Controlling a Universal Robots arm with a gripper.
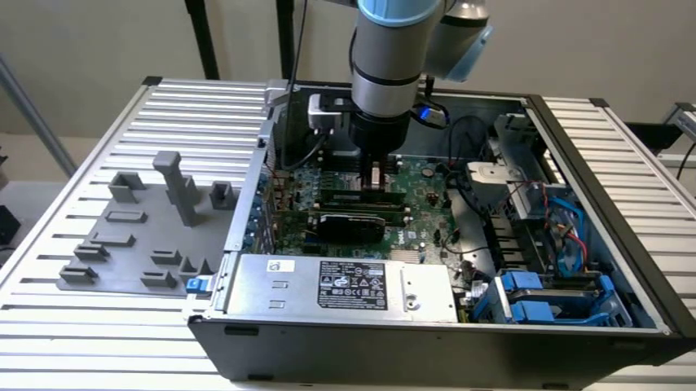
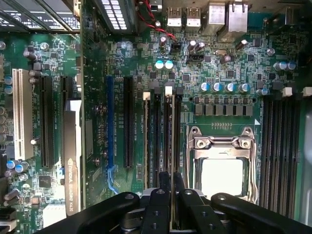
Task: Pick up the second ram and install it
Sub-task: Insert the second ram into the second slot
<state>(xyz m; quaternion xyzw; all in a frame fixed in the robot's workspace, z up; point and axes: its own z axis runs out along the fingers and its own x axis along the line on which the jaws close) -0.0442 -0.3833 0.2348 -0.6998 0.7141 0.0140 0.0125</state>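
The thin green second ram (image 2: 169, 146) is being pinched edge-on by the black claw (image 2: 171, 183) above slots on the green motherboard (image 2: 229, 63) inside the open metal case (image 1: 609, 244).

The tool (image 2: 171, 187) blocks the near end of the memory stick (image 2: 168, 141) in the wrist view; whether that end sits fully in its slot cannot be told. In the exterior view the arm (image 1: 394, 73) runs off the picture's top edge and covers the motherboard (image 1: 419, 204) just behind the graphics card (image 1: 350, 225). The card's label (image 2: 72, 190) is in full view in the wrist view. Print on the power supply sticker (image 1: 354, 287) is too small to read.
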